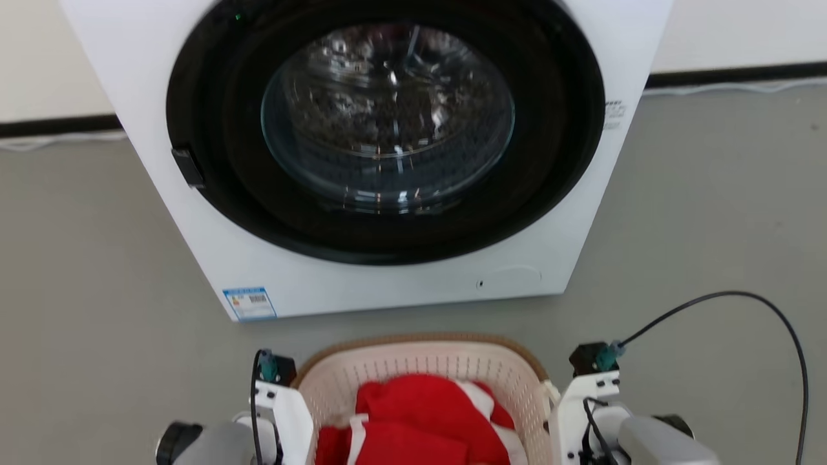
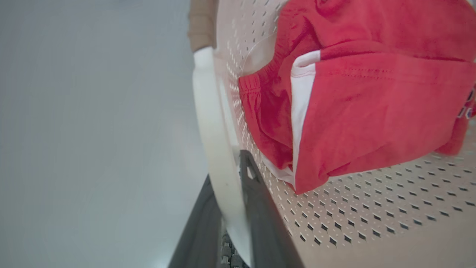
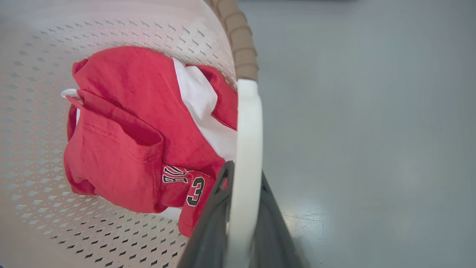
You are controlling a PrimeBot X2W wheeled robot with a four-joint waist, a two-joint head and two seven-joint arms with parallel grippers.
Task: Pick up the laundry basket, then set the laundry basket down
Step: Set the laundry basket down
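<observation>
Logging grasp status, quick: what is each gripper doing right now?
Left gripper: closed on a white loop handle of the laundry basket.
Right gripper: closed on the opposite handle.

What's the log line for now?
left gripper: shut on left handle | right gripper: shut on right handle | laundry basket: red clothing inside

laundry basket (image 1: 420, 368) | cream, perforated, brown rim | upright | holds red clothes
</observation>
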